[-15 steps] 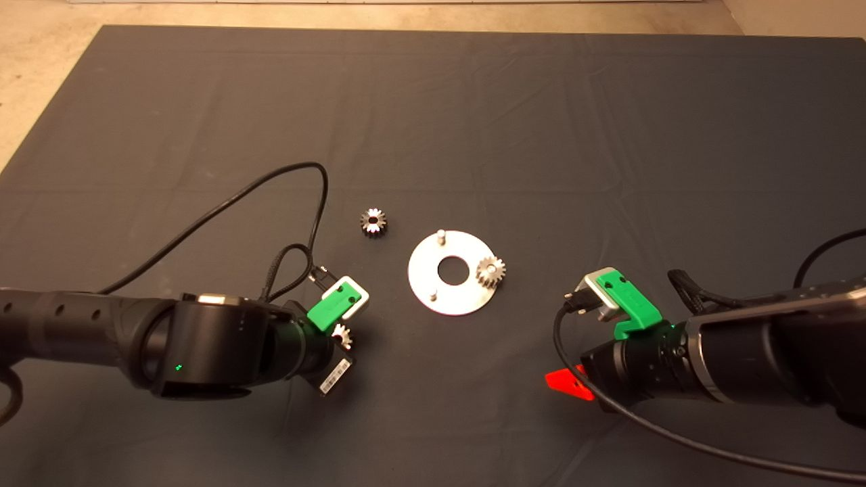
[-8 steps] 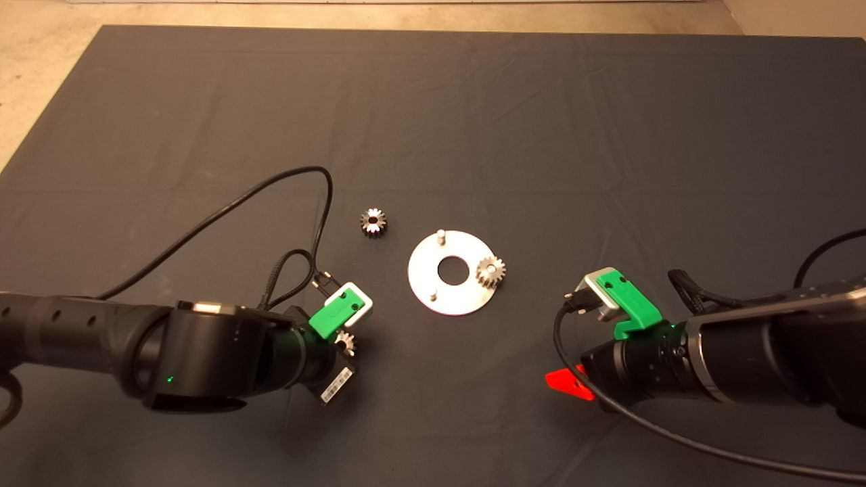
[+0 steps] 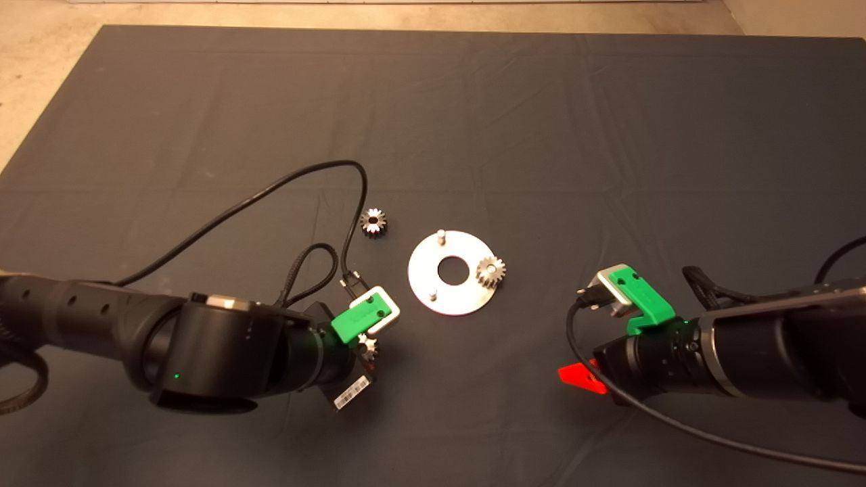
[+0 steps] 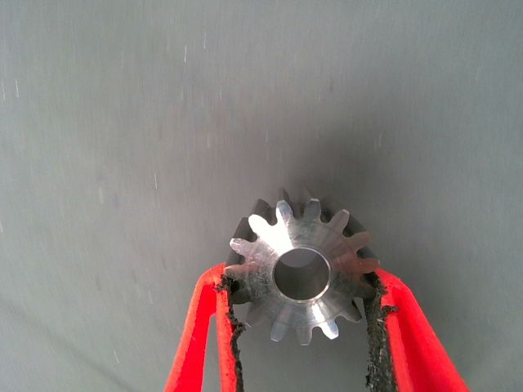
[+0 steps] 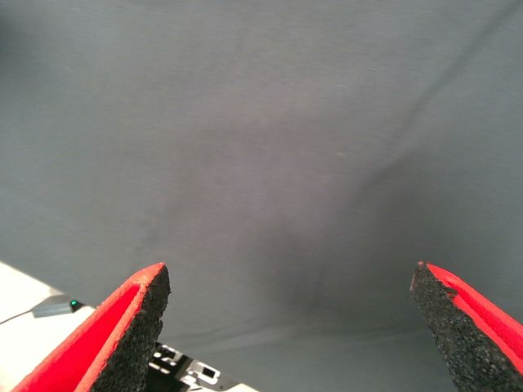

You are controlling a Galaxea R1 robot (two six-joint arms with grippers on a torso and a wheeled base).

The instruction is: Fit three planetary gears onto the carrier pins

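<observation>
My left gripper clamps planetary gear, clear only in wrist view. Head view: disc with one gear seated, another loose on mat. My right gripper spread wide.

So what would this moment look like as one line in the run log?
left tool: shut on gear, near disc | right tool: open, empty | gears on pins: one | loose gear on mat

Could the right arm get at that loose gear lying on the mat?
Probably not easily: the loose gear lies beyond the disc, on the left gripper's side. The open right gripper would have to cross over.
</observation>
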